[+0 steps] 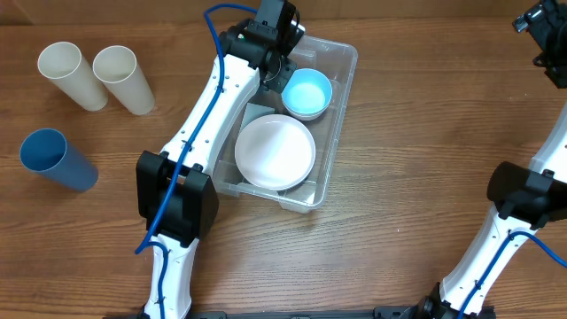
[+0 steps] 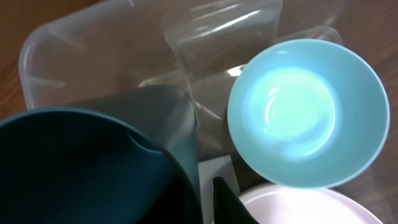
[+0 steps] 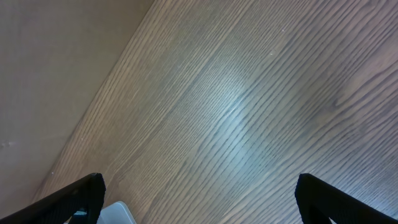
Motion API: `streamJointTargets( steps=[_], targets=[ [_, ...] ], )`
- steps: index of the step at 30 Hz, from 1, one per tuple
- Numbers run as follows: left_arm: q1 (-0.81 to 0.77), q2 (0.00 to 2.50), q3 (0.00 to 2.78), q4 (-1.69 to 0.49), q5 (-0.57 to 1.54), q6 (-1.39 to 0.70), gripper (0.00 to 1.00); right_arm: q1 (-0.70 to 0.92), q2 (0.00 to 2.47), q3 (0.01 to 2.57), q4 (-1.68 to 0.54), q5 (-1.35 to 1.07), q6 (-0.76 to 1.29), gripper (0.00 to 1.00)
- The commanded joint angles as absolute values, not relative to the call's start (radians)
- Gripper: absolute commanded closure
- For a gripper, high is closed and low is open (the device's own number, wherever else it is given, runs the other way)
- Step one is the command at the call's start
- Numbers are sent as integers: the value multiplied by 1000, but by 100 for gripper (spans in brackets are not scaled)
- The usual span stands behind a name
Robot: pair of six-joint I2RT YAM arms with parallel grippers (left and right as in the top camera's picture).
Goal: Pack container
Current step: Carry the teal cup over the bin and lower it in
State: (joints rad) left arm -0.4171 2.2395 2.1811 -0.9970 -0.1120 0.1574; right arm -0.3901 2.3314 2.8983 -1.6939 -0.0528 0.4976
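The clear container (image 1: 344, 71) stands mid-table; its wall also shows in the left wrist view (image 2: 74, 56). Inside it are a light blue bowl (image 1: 306, 92) (image 2: 305, 112) and a white bowl (image 1: 275, 151) (image 2: 298, 208), with the white label (image 2: 214, 169) between them. My left gripper (image 1: 273, 40) (image 2: 208, 199) is over the container's far left corner, starting to open on a dark teal cup (image 2: 81, 168). The overhead view hides that cup under the wrist. My right gripper (image 1: 542, 35) (image 3: 199, 199) is open and empty over bare wood at the far right.
Two cream cups (image 1: 73, 75) (image 1: 124, 80) and a blue cup (image 1: 55, 159) stand on the table at the left. A white object's corner (image 3: 115, 214) shows at the bottom of the right wrist view.
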Motion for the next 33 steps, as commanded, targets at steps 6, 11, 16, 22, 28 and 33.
streamJointTargets(
  steps=[6,11,16,22,28,33],
  targets=[
    [-411,2263,2177,-870,-189,153,52,-387,2322,2899,-1689,-54,502,0],
    [-411,2263,2178,-815,-213,154,35,-387,2322,2899,-1689,-54,501,0],
    [-413,2259,2237,-850,-263,152,32,-387,2322,2899,-1689,-54,502,0],
    [-418,2234,2402,-1061,-254,70,32,-387,2322,2899,-1689,-54,501,0],
    [-433,2197,2468,-1348,-178,-6,29,-387,2322,2899,-1689,-54,502,0],
    [-434,2199,2420,-1560,-137,-15,28,-387,2322,2899,-1689,-54,501,0]
  ],
)
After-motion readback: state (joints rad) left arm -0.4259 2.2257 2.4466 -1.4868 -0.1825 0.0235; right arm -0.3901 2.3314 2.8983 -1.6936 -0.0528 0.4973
